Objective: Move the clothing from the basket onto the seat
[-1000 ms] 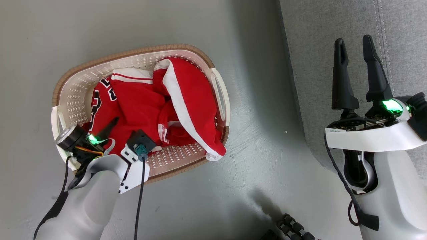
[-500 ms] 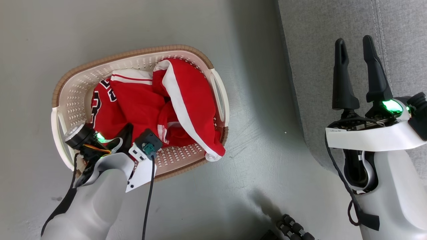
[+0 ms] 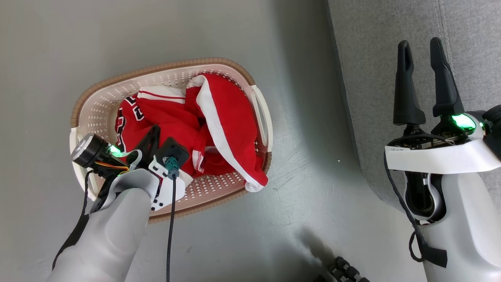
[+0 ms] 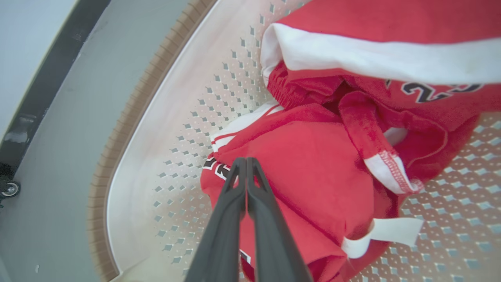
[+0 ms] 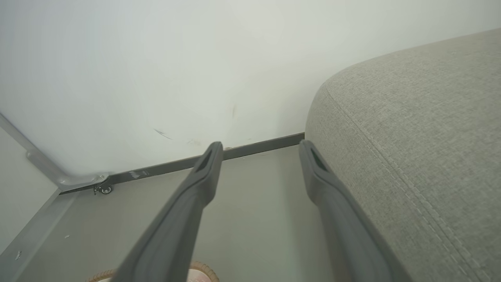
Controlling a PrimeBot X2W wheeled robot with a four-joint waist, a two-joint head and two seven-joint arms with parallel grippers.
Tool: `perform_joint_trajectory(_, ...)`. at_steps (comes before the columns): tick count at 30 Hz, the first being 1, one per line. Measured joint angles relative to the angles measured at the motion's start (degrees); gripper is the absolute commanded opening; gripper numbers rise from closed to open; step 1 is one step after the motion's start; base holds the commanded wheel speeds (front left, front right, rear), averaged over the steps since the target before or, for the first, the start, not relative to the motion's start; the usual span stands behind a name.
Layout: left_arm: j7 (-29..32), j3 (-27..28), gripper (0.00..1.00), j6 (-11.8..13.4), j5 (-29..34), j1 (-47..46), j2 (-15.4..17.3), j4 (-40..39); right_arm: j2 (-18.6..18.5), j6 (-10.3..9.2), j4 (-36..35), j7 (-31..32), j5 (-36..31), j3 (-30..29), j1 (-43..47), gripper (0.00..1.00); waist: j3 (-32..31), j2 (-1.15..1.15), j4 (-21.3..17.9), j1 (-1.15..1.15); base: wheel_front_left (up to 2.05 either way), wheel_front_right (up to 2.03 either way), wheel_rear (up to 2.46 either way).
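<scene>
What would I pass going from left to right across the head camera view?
Basket holding the red clothing → bare grey floor → seat.

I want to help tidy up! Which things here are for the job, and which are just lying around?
For the job: clothing, basket, sofa, left gripper (shut, in the basket), right gripper (open, by the sofa).
Just there: floor, wall, small wheel, black ribbed thing.
</scene>
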Motion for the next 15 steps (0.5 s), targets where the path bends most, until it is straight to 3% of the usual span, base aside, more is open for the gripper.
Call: perform_joint_trajectory(15,-4.71,2.36,0.0,1.71,-4.23,0.62,-1.74,-4.02,0.0,0.0,1.32,0.0,-0.31,-0.1,0.04,1.0,-3.23,0.0,1.59,0.0,0.0,0.0,0.0)
